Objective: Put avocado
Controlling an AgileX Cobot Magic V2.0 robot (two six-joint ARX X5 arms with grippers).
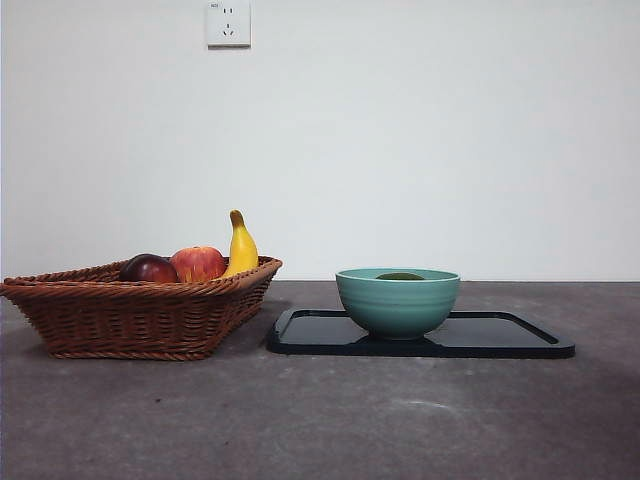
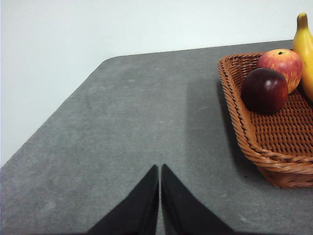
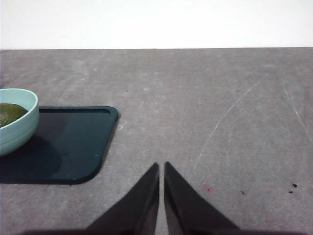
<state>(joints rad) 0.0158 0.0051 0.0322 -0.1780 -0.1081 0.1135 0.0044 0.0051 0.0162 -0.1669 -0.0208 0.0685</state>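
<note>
the avocado (image 1: 400, 276) is seen lying inside the teal bowl (image 1: 398, 302), only its dark green top showing above the rim at centre right of the front frame. the same fruit is glimpsed at the left edge of the right wrist frame, low in the bowl. the bowl stands on the black tray (image 1: 500, 335), toward the tray's left half. the placing is judged done, or all but done; nothing is seen left to carry.

the left gripper (image 2: 160, 169) is seen at lower centre of its frame, jaws pressed together, nothing held, over bare grey table (image 2: 122, 122). the right gripper (image 3: 161, 166) is likewise closed and empty, at lower centre of its frame, beside the tray's right edge and apart from it. neither arm appears in the front frame.

the wicker basket (image 1: 130, 315) sits at lower left of the front frame, near the tray but not touching. in it are a dark red fruit (image 1: 148, 268), a red apple (image 1: 198, 263) and a banana (image 1: 240, 248).

open room: the tray's right half is bare; wide grey table is seen in front of both objects. the table's rounded far corner is seen at upper centre of the left wrist frame.
</note>
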